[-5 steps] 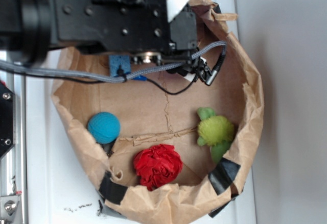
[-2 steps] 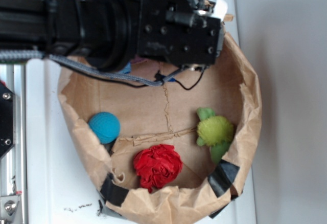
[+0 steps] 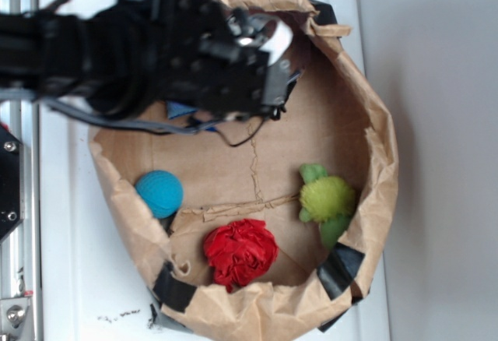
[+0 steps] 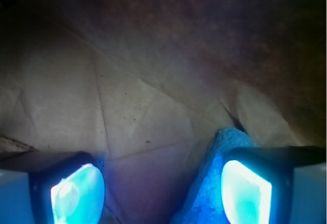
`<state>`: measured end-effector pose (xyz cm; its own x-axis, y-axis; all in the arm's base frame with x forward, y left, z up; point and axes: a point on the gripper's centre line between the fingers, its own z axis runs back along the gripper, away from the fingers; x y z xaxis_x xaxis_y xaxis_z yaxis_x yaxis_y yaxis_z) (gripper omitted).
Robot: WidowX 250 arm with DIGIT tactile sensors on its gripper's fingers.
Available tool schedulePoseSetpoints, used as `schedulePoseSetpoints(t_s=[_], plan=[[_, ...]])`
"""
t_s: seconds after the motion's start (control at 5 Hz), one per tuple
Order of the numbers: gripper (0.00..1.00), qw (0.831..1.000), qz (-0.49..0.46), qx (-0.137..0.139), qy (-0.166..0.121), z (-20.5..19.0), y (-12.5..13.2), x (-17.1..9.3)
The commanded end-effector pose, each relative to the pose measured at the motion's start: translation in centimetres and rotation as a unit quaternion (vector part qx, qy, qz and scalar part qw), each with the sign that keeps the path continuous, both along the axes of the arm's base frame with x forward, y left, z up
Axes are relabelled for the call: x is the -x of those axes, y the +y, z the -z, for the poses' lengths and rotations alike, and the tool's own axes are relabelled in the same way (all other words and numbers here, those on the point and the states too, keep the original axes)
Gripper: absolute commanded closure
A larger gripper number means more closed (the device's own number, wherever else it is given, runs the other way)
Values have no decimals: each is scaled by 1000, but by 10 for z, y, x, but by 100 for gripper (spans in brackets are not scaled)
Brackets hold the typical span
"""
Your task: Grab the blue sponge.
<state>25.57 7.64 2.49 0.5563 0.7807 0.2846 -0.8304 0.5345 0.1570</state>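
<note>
Only in the wrist view do we see the gripper (image 4: 161,193) spread, the blue sponge (image 4: 214,183) against its right finger on brown paper. Outside we count one paper bag (image 3: 373,138), teal ball (image 3: 159,193), red flower (image 3: 240,252), green toy (image 3: 327,199).

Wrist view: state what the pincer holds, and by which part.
Nothing held. The pincer is open; the blue sponge lies against its right finger, not clamped.
</note>
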Motion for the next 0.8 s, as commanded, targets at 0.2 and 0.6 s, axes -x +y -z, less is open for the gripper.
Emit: schedulePoseSetpoints(t_s=[0.2,0.6], plan=[[100,998,-35,-9,-45,24,4,-2],[100,998,-16,35,-40,-22,-7,-5]])
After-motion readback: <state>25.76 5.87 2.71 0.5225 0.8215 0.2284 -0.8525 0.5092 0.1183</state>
